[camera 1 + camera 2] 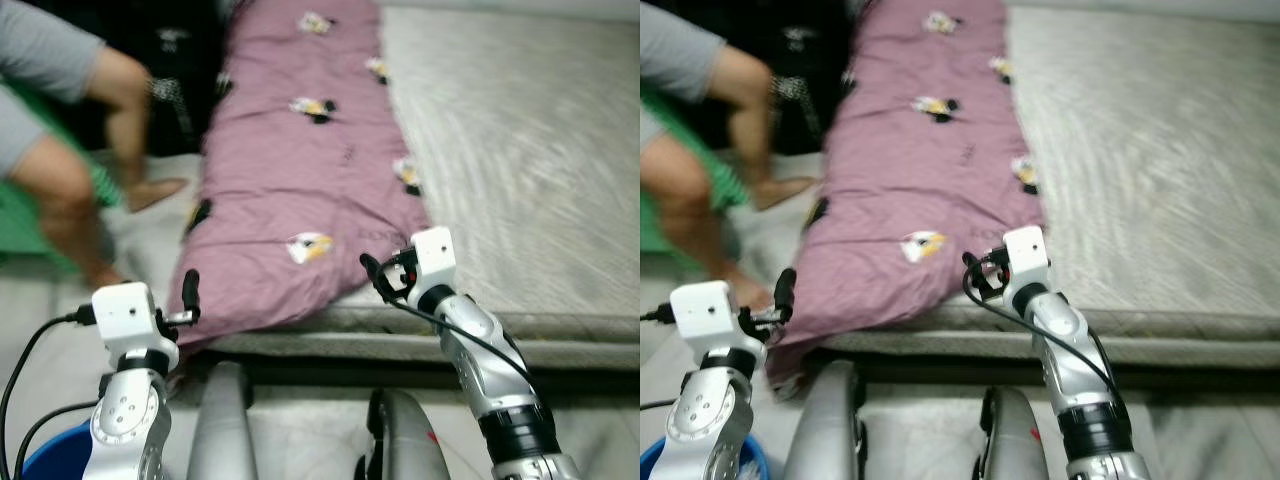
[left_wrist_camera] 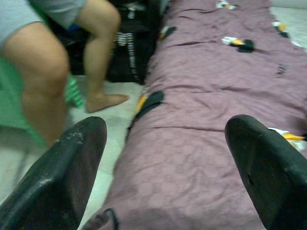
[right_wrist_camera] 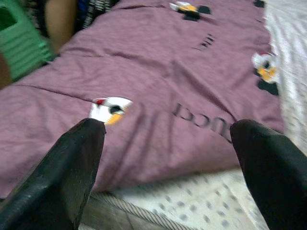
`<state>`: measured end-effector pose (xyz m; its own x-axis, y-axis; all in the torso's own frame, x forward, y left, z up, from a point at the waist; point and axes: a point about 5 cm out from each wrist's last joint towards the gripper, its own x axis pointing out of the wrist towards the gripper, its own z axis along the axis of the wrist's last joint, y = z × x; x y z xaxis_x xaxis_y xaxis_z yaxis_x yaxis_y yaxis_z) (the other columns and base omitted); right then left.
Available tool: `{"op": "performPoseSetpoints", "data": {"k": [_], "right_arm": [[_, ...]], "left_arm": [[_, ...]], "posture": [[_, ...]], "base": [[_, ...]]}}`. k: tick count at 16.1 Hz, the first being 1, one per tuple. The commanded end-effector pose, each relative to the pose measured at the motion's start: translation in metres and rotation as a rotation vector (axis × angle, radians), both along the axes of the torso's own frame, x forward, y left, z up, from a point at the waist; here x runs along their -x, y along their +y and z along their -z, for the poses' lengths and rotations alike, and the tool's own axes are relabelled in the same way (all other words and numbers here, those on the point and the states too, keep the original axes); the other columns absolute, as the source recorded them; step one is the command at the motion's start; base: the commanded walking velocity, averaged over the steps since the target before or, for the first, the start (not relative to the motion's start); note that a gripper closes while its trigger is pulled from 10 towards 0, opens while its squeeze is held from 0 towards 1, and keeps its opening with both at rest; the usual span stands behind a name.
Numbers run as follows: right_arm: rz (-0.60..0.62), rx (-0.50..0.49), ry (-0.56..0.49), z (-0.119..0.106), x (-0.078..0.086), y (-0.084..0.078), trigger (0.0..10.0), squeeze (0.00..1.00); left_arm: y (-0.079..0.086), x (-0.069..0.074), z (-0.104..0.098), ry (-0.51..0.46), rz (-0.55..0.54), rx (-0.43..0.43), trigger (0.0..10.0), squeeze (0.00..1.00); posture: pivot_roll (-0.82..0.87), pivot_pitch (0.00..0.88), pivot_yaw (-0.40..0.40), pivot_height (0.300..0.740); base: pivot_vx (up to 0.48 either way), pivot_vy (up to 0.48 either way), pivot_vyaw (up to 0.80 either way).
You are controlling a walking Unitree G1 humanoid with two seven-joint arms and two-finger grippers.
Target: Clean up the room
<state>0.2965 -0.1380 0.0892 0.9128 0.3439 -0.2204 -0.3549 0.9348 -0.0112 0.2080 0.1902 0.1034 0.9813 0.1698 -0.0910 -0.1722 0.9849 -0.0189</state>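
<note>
at the foot edge of the mattress [image 1: 520, 150] both grippers are raised toward the purple quilt [image 1: 300, 150], apparently so its near end can be taken from two sides. the left gripper [image 2: 163, 158] is held spread wide at the quilt's near left corner, nothing between its fingers; the right gripper [image 3: 165, 158] is spread too, poised over the near right edge, empty. the quilt is laid folded on the mattress's left half, its long axis running away from the robot, the near end hanging slightly over the edge. a person's legs [image 1: 90, 160] are seen beside the bed, well left of the quilt.
</note>
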Motion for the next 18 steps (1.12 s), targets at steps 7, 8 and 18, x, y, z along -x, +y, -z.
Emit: {"op": "performPoseSetpoints", "data": {"k": [7,8,18], "right_arm": [[-0.022,-0.014,0.019,0.0010,0.0003,0.0018,10.0,0.00],[-0.023,-0.012,0.020,0.0013,0.0001,0.0020,10.0,0.00],[-0.043,-0.009,0.047,0.0042,-0.0001,0.0042,10.0,0.00]], "left_arm": [[0.0003,0.0011,0.0023,0.017,-0.002,0.018,10.0,0.00],[0.0003,0.0010,0.0023,0.018,-0.003,0.019,10.0,0.00],[-0.0001,-0.0005,-0.0006,-0.002,-0.002,0.014,10.0,0.00]], "posture": [[0.01,0.090,-0.055,0.586],[0.01,0.090,-0.055,0.576],[0.01,0.093,-0.055,0.506]], "base": [[0.000,0.000,0.00],[0.000,0.000,0.00],[0.000,0.000,0.00]]}}
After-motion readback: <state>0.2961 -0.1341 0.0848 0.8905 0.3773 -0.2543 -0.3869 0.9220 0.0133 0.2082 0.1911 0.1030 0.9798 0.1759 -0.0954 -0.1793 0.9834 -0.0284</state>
